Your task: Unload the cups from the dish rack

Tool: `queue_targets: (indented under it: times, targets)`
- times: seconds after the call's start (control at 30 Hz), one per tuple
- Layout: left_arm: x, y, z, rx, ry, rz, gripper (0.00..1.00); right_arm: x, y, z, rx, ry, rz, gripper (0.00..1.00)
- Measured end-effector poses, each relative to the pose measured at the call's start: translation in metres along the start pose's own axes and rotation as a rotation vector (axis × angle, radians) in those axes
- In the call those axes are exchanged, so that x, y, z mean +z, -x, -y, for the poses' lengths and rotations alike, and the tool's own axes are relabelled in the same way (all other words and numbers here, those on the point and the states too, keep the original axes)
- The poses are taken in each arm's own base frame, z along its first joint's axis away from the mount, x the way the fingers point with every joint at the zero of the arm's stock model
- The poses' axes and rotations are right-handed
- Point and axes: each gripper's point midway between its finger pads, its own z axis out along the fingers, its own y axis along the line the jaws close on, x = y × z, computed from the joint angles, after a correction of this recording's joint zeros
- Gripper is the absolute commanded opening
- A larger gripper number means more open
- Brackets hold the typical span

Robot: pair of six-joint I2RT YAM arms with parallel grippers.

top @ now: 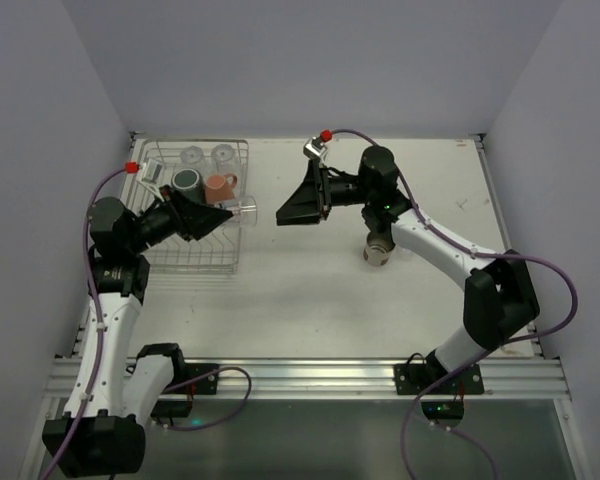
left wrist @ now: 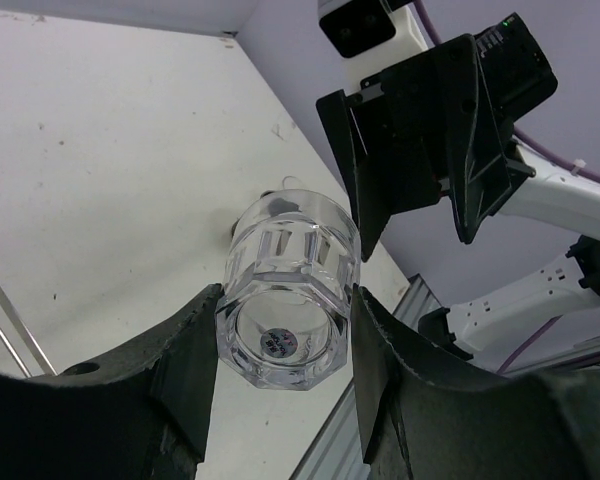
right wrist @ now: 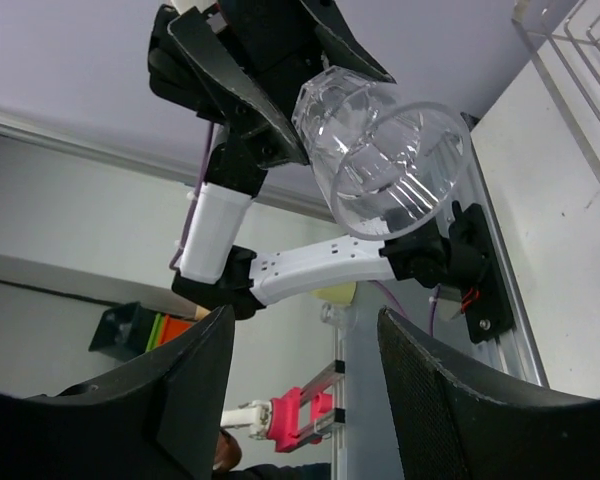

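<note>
The silver wire dish rack (top: 185,264) stands at the far left. In it are two clear glasses (top: 192,155), a dark green mug (top: 187,181) and a salmon-pink mug (top: 218,186). My left gripper (top: 225,213) is shut on another clear glass (top: 246,210), held on its side in the air by the rack's right edge. Its fingers (left wrist: 195,345) clamp the glass (left wrist: 292,300) at its base. My right gripper (top: 281,215) is open and empty, facing the glass's mouth (right wrist: 380,160) a short gap away. A tan cup (top: 378,251) stands on the table under the right arm.
The white table (top: 310,290) is walled on three sides. The rack's corner shows in the right wrist view (right wrist: 580,90). An aluminium rail (top: 310,375) runs along the near edge by the arm bases.
</note>
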Motion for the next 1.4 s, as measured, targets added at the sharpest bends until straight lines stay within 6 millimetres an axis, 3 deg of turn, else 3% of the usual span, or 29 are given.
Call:
queue_targets:
  times: [0.4, 0.67, 0.97, 1.03, 1.13, 1.17, 1.2, 1.27, 1.3, 1.33, 1.4]
  targets:
    - [0.007, -0.013, 0.011, -0.029, -0.084, -0.016, 0.00, 0.007, 0.020, -0.020, -0.039, 0.045, 0.006, 0.57]
    - [0.013, -0.020, 0.022, -0.031, -0.127, -0.033, 0.00, 0.015, 0.028, -0.010, -0.023, 0.032, 0.001, 0.55]
    - [0.022, -0.019, 0.024, -0.035, -0.135, -0.022, 0.00, 0.031, 0.016, -0.008, 0.003, 0.039, -0.042, 0.44]
    - [0.024, -0.019, 0.022, -0.033, -0.133, -0.015, 0.00, 0.032, 0.014, -0.010, 0.006, 0.045, -0.047, 0.41]
    - [0.028, -0.019, 0.019, -0.036, -0.131, -0.007, 0.00, 0.033, 0.013, -0.013, 0.016, 0.056, -0.051, 0.24]
    - [0.029, -0.019, 0.020, -0.032, -0.137, -0.006, 0.00, 0.033, 0.013, -0.014, 0.017, 0.059, -0.049, 0.17]
    - [0.029, -0.018, 0.022, -0.027, -0.143, -0.004, 0.00, 0.033, 0.013, -0.013, 0.020, 0.063, -0.047, 0.00]
    - [0.031, -0.019, 0.024, -0.028, -0.152, -0.005, 0.02, 0.033, 0.014, -0.011, 0.027, 0.067, -0.043, 0.00]
    - [0.031, -0.019, 0.022, -0.034, -0.150, -0.005, 0.23, 0.032, 0.015, -0.010, 0.025, 0.070, -0.040, 0.00]
    - [0.032, -0.020, 0.022, -0.042, -0.149, -0.007, 0.97, 0.032, 0.015, -0.009, 0.026, 0.070, -0.038, 0.00]
    - [0.032, -0.023, 0.020, -0.048, -0.144, -0.013, 1.00, 0.032, 0.016, -0.005, 0.033, 0.060, -0.031, 0.00]
